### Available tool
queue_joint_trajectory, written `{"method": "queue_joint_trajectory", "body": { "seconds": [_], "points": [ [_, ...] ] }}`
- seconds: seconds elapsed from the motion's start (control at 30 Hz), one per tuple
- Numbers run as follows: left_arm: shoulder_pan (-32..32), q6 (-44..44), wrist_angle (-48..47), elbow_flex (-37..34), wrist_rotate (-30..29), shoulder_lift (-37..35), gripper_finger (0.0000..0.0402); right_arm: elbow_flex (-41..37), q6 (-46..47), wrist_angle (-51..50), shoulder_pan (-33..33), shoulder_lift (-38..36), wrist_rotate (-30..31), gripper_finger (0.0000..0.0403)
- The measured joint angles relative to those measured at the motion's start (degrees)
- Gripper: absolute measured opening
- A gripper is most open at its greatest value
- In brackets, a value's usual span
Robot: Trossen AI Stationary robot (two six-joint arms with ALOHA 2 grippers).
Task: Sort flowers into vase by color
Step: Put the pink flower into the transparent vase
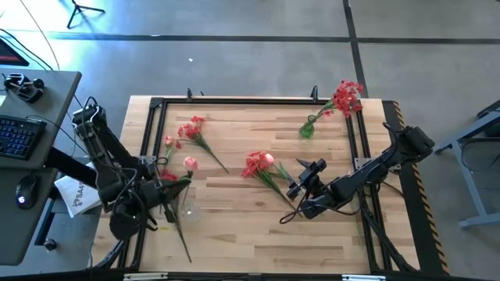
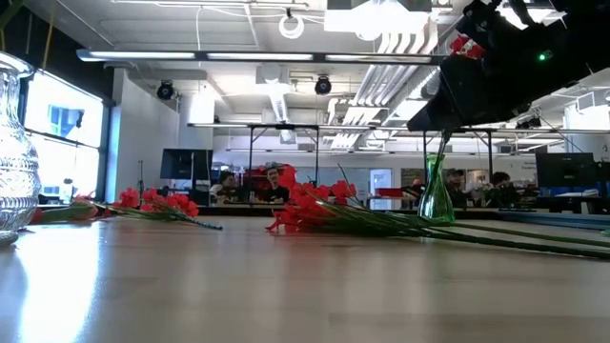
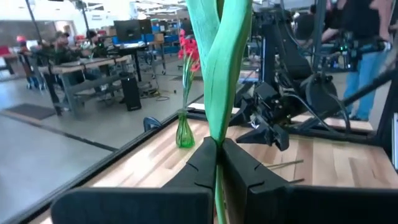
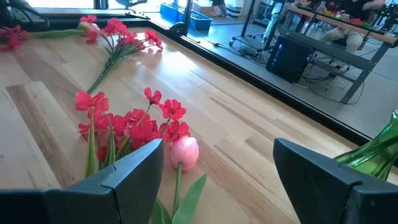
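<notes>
My left gripper [image 1: 166,197] is near the table's left edge, shut on a green flower stem [image 3: 217,177] with long leaves [image 3: 221,56]. A pink bud [image 1: 190,162] shows just beyond it, next to a clear glass vase [image 2: 14,157]. My right gripper [image 1: 301,187] is open and hovers over a bundle of red blossoms [image 4: 134,127] with one pink bud [image 4: 185,152] lying at mid-table. A green vase [image 1: 306,129] holds red flowers [image 1: 344,97] at the far right. More red blossoms [image 1: 191,129] and a pink bud [image 1: 168,142] lie at the far left. My left gripper pinches the thin green stem [image 3: 217,186] between its two fingers [image 3: 202,168], just below where the leaves fan out. The fingers come in about level from the table's left and lie across the stem. The leaves rise above the fingers; the stem runs on below them.
A black frame [image 1: 234,101] borders the wooden table. A desk with a keyboard [image 1: 16,133] stands off the left side. Bare wood lies along the near edge [image 1: 258,250]. People sit at desks [image 2: 272,181] in the room beyond.
</notes>
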Motion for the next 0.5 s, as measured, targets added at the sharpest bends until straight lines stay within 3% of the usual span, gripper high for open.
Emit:
{"method": "queue_joint_trajectory", "body": {
  "seconds": [0.23,0.5],
  "points": [
    [-1.65,-4.9,0.17,-4.36,-1.0,-1.89,0.0,0.0,-0.52,2.92,0.0,0.0,0.03,0.0298],
    [-3.62,-6.08,1.5,-4.57,-1.87,-1.64,0.0,0.02,-0.59,3.5,0.0,0.0,0.03,0.0298]
  ]
}}
